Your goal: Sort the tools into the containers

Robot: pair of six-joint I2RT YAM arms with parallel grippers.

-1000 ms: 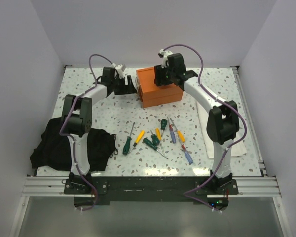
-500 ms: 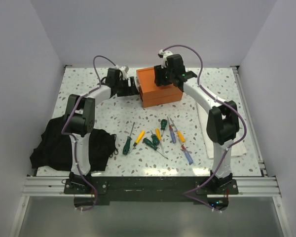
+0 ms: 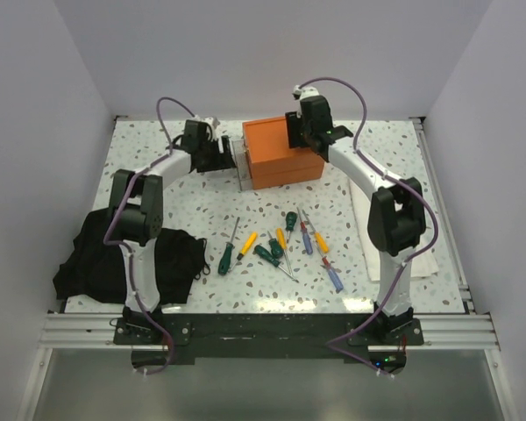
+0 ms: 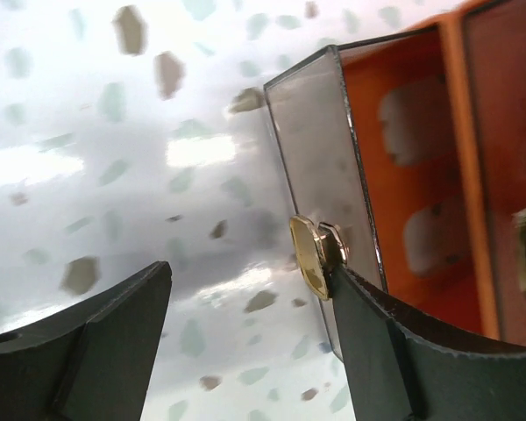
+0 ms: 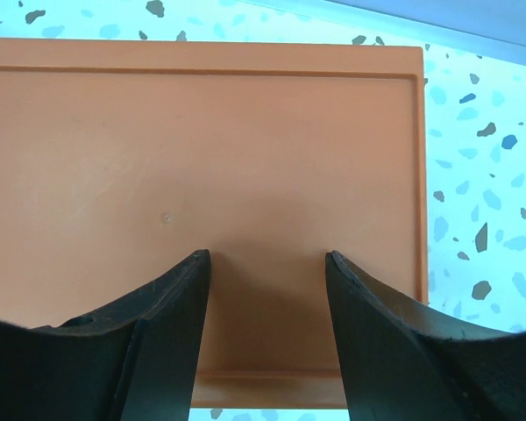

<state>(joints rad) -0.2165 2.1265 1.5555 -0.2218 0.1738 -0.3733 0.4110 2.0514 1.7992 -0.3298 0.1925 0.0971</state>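
Several screwdrivers (image 3: 280, 246) with green, yellow and red-and-blue handles lie loose on the table's middle. The orange box (image 3: 285, 156) stands at the back, and the clear bin (image 3: 242, 168) sticks out of its left side. My left gripper (image 3: 226, 156) is open beside that bin. In the left wrist view one fingertip (image 4: 333, 263) rests against the clear bin's wall (image 4: 311, 149), with only tabletop between the jaws of the left gripper (image 4: 250, 267). My right gripper (image 5: 267, 254) is open, both fingertips down on the orange box's flat top (image 5: 202, 175).
A black cloth (image 3: 96, 254) lies bunched at the front left round the left arm's base. A white folded towel (image 3: 425, 263) lies at the right under the right arm. White walls close the table on three sides.
The clear bin has slid out of the orange box's left side as my left gripper drew back left. The right gripper shifted slightly right on the box top.
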